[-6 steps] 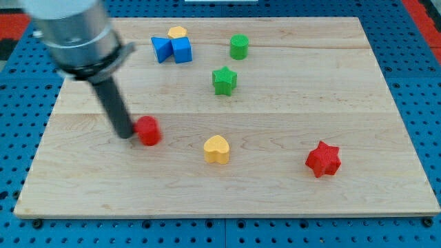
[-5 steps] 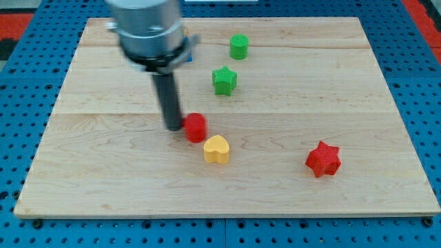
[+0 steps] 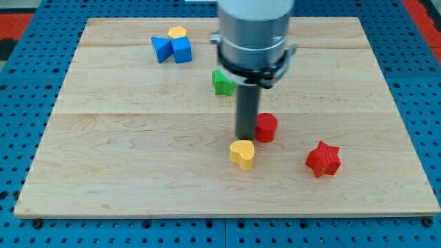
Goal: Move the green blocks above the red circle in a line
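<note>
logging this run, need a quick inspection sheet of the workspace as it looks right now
surface: wooden board on a blue pegboard.
job's things: red circle at mid-board; green star up and to its left, partly hidden by the arm; a second green block is not visible.
clutter: yellow heart below the tip; red star at lower right; two blue blocks with a yellow block behind them at top left.
jaws: none; my tip sits against the red circle's left side.
cables: nothing seen.
surroundings: only pegboard, with red at the top corners.
</note>
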### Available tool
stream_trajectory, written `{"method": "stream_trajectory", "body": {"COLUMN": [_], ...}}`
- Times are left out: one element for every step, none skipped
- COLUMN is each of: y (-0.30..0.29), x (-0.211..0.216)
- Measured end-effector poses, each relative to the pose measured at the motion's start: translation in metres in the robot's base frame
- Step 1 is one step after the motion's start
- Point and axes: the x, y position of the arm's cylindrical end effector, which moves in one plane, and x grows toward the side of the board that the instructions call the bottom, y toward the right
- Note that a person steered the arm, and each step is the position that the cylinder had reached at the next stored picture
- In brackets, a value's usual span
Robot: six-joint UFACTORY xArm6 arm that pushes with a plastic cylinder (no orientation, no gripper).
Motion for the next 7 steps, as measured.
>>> {"method": "stream_trajectory", "body": {"y": [0.027,0.005,0.027,0.060,0.047,-0.038,-0.106], "x": [0.000,-0.005,-0.021,-0.021,-0.023,-0.040,-0.068]}}
